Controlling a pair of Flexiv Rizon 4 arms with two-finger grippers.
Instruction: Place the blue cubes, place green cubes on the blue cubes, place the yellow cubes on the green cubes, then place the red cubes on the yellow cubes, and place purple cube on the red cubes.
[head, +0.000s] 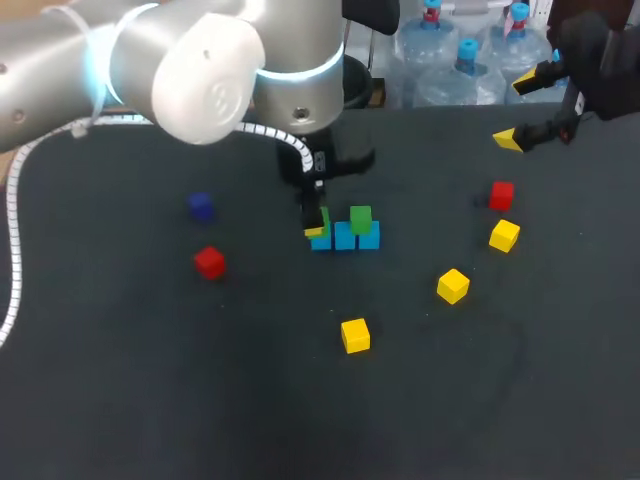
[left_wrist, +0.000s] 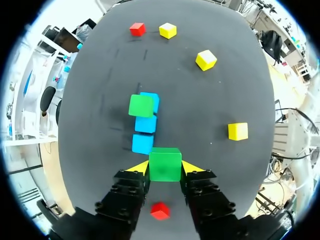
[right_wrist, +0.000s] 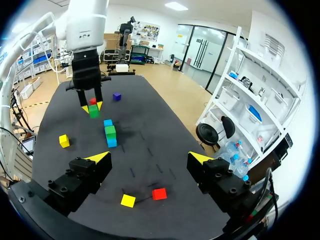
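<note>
The dark counter (head: 150, 400) is carrying everything. The left arm (head: 200, 60) is reaching in over the counter's middle, and the right arm (head: 600, 50) is hanging over the far right corner. Three blue cubes (head: 345, 238) are sitting in a row with small gaps between them at the centre, with a green cube (head: 361, 219) resting across the middle and right-end ones. Three yellow cubes (head: 355, 335) are lying scattered to the near right, well apart from the row. Two red cubes (head: 209, 262) are lying one on each side of the row, and a purple cube (head: 201, 206) is sitting off to the left.

The left gripper (left_wrist: 165, 167) is clamping a second green cube (left_wrist: 165, 164) from both sides, its fingers only a cube's width apart. It is holding this cube at the row's left end, lifted well clear of the nearest blue cube. The right gripper (right_wrist: 150, 159) is hanging with its fingers spread wide, gripping nothing.
</note>
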